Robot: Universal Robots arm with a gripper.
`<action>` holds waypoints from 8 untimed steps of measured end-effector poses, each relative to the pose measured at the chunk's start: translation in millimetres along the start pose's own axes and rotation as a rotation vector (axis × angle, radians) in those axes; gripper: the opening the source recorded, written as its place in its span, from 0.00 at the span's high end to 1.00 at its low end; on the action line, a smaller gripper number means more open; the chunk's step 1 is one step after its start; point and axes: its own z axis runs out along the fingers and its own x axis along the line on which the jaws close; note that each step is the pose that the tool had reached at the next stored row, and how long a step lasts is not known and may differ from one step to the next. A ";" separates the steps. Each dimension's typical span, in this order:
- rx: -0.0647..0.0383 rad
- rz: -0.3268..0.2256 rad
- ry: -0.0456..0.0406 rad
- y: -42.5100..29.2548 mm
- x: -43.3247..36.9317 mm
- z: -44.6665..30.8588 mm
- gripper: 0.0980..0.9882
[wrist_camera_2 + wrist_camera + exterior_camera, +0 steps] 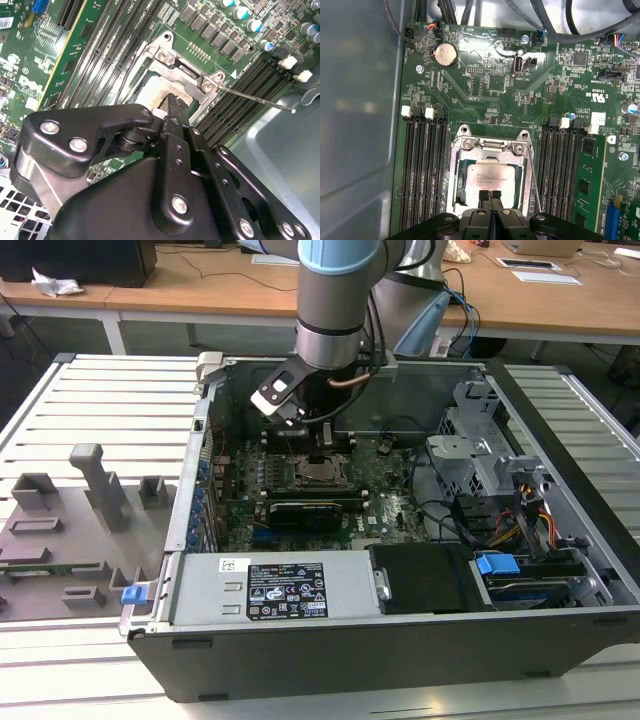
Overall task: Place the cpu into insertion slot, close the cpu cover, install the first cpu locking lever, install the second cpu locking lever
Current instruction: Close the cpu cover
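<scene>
Memory slots (422, 165) flank the insertion slot (318, 474) on two sides of the green motherboard (490, 100), leaving little open board around it. The cpu (490, 174) lies flat in the socket, silver top up, and the cpu cover (456, 170) appears to lie down around it, its square cut-out framing the chip. The gripper (490, 196) hangs straight over the chip's near edge with its two fingertips drawn together, nothing between them; whether they touch the metal top I cannot tell. In the second wrist view the gripper (175, 102) and its black linkage hide most of the socket. A thin wire locking lever (535, 180) runs along one side of the frame, and in the second wrist view its free end reaches out over the neighbouring memory slots. A coin cell (446, 54) sits farther up the board, with black cables (555, 15) beyond it and the grey case wall (355, 100) close alongside. In the exterior view a memory module stands just in front of the socket, the power supply (280, 588) nearer the camera, and a drive cage (470, 455) towards the exterior view's right.
</scene>
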 end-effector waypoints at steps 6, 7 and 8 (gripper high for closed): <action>0.000 0.000 0.0000 2.9 -0.3 0.0 0.99; 0.000 0.000 0.0001 3.0 -0.2 0.0 0.99; 0.000 0.000 0.0000 3.0 -0.2 0.0 0.99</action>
